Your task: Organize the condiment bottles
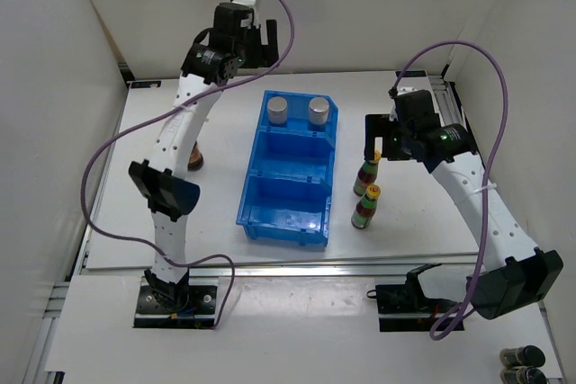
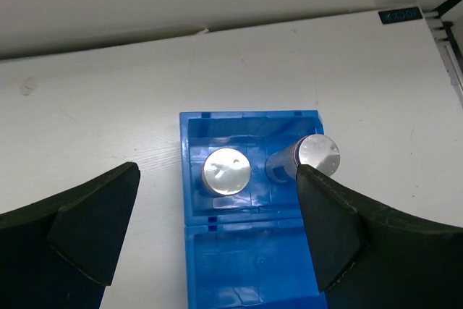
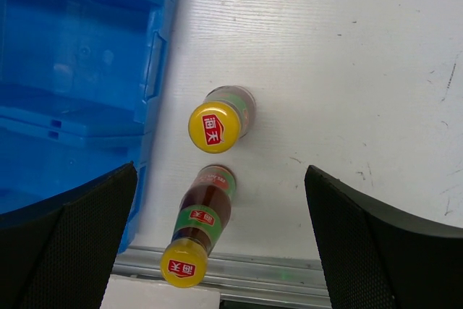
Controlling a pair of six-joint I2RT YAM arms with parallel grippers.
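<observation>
Right claw spread wide, empty, touching nothing. Hangs above two yellow-capped bottles. Both upright, long axes vertical, caps up, on table just right of blue bin. Farther one sits below gap between fingers; other nearer table edge.

Left claw also spread wide, empty, raised over bin's far end. Two silver-capped bottles upright, side by side in far compartment, below claw.

Dark bottle left of bin, mostly hidden by left arm.

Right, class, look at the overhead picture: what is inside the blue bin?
In the blue bin, two silver-capped bottles stand in the far compartment. The other two compartments show only bare floor. The caps hide most of the bottles' bodies and labels.
</observation>
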